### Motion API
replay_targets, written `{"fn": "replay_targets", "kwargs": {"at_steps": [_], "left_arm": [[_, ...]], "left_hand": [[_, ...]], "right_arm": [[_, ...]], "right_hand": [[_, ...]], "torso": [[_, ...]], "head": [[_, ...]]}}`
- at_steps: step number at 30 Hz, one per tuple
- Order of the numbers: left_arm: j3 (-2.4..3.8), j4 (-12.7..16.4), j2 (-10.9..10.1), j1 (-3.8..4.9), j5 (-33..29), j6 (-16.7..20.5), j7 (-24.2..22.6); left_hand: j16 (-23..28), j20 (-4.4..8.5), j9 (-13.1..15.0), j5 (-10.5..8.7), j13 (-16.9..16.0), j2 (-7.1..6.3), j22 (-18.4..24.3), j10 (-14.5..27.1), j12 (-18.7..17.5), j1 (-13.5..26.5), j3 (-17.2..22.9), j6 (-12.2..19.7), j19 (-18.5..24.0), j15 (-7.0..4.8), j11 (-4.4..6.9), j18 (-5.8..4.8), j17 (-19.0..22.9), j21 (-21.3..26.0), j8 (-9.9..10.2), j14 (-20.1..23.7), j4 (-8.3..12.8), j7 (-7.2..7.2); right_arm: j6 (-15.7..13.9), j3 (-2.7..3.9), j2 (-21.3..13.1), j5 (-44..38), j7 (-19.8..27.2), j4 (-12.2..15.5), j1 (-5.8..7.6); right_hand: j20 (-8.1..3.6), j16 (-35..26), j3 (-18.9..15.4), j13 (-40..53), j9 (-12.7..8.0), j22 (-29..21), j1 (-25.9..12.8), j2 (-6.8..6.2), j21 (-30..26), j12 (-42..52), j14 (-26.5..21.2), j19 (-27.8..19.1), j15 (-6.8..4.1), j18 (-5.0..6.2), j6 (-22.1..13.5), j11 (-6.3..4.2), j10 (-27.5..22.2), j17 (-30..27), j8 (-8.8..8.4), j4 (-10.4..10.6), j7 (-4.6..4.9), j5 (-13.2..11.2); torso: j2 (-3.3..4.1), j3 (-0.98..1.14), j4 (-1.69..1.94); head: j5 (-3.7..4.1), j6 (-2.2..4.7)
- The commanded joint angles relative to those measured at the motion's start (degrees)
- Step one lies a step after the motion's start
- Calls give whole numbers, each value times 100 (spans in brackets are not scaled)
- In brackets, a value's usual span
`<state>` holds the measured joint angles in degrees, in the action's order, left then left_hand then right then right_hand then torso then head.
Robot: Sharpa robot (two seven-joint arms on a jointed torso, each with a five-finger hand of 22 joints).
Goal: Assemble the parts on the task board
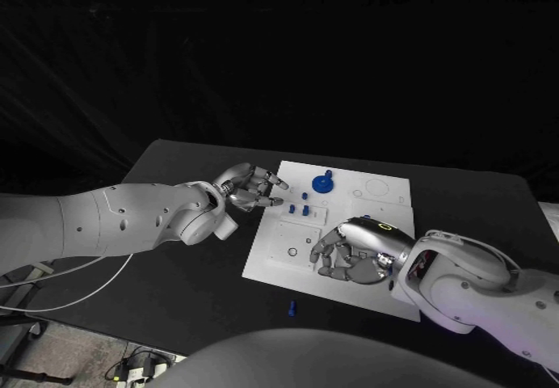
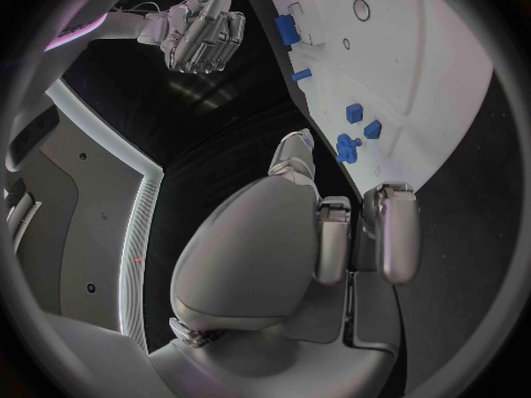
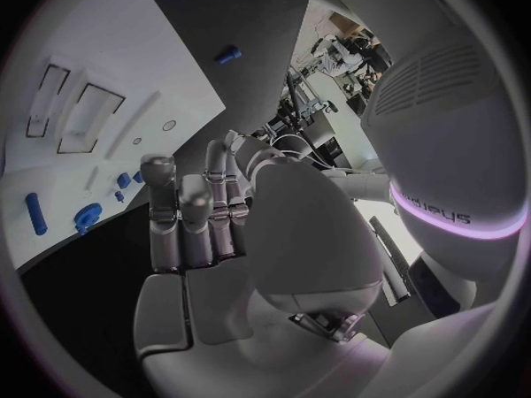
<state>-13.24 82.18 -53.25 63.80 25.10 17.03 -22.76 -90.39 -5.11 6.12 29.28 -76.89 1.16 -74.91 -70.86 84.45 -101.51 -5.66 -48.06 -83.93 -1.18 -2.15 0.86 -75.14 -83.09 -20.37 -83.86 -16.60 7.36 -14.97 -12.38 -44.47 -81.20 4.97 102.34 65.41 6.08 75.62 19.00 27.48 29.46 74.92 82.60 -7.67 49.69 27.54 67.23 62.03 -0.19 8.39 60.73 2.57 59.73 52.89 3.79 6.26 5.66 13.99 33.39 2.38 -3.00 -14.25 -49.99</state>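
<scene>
The white task board (image 1: 384, 212) lies in the middle of the black table. On its far part stand a round blue knob (image 1: 323, 184) and a few small blue parts (image 1: 298, 209); the left wrist view shows them as blue parts (image 2: 354, 128). One blue part (image 1: 292, 307) lies off the board on the table near me, and it shows as a blue part (image 3: 229, 55) in the right wrist view. My left hand (image 1: 250, 187) hovers at the board's far left edge, fingers apart and holding nothing. My right hand (image 1: 355, 250) hangs over the board's near half, fingers loosely bent, with nothing in them.
Recesses and small holes mark the board (image 3: 78, 106), among them a round outline (image 1: 379, 192) at the far right. Bare black table (image 1: 198, 267) stretches left of the board and along its near edge.
</scene>
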Motion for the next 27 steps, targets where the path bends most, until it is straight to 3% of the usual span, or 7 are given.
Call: {"fn": "replay_targets", "kwargs": {"at_steps": [1,4,7,9,14,19,27], "left_arm": [[4,56,-38,3,136,551,-432],[5,95,-77,7,116,594,-471],[5,138,-109,11,108,606,-483],[5,171,-133,14,104,610,-487],[5,235,-172,19,102,590,-486],[5,328,-226,20,110,572,-467],[4,474,-313,20,116,548,-416]], "left_hand": [[39,-36,-19,45,956,49,-1250,204,-834,10,44,-55,-61,25,-2,110,-1486,14,-59,-614,-8,-1],[39,-37,-30,55,1166,41,-1250,335,-1001,9,61,-61,-64,28,-9,110,-1486,14,-91,-614,-10,7],[39,-37,-34,60,1211,39,-1252,358,-1039,5,69,-66,-67,31,-11,109,-1486,11,-101,-614,-8,11],[39,-38,-35,63,1178,38,-1254,320,-1020,4,71,-69,-72,32,-13,107,-1486,5,-106,-614,-8,13],[39,-41,-43,68,865,17,-1259,4,-803,-5,75,-77,-84,37,-22,103,-1486,-9,-120,-614,-2,19],[39,-46,-62,72,513,-4,-1265,-325,-551,-4,78,-76,-99,41,-27,99,-1486,-25,-131,-614,-2,24],[39,-48,-79,67,310,-20,-1267,-497,-406,6,75,-66,-107,43,-28,97,-1486,-32,-131,-614,-4,26]], "right_arm": [[265,-7,65,-1215,-78,75,-94],[398,-21,157,-1728,-67,148,-186],[476,-35,243,-2109,-93,212,-255],[495,-42,313,-2349,-120,249,-321],[582,-51,555,-2808,-228,219,-516],[767,-54,816,-3051,-380,54,-668],[1038,-56,1131,-3389,-667,-157,-807]], "right_hand": [[55,-105,34,-52,-132,346,38,-74,-241,-195,-175,-194,94,-20,-198,134,-288,-167,-30,-27,-19,236],[107,-332,0,94,-308,226,94,-125,-802,-177,-653,-685,130,64,-413,230,-781,-572,-28,-92,-123,421],[203,-467,-98,825,-574,154,176,-69,-1239,609,-1090,-1126,127,116,-594,178,-1141,-840,4,-195,-228,472],[276,-259,-184,1722,-795,170,165,-24,-1223,1618,-952,-1114,95,147,-596,144,-1503,-549,-4,-215,-267,463],[328,48,-202,2080,-942,203,144,-64,-1104,2087,-596,-1019,104,133,-592,77,-1425,30,-14,-200,-291,275],[368,834,-274,3888,-1109,232,125,-100,-997,4033,672,-932,22,117,-610,-37,424,1810,-10,-169,-324,112],[391,1438,-428,5875,-1370,245,99,-86,-953,5917,2277,-936,-28,109,-516,-100,2486,3711,-10,-115,-342,78]], "torso": [[-5,2,-17],[-20,9,-14],[-46,12,-22],[-69,10,-36],[-137,2,-62],[-181,3,-70],[-192,4,-71]], "head": [[-16,-1],[-14,-1],[-16,-1],[-25,-1],[-51,-1],[-84,-1],[-167,-1]]}}
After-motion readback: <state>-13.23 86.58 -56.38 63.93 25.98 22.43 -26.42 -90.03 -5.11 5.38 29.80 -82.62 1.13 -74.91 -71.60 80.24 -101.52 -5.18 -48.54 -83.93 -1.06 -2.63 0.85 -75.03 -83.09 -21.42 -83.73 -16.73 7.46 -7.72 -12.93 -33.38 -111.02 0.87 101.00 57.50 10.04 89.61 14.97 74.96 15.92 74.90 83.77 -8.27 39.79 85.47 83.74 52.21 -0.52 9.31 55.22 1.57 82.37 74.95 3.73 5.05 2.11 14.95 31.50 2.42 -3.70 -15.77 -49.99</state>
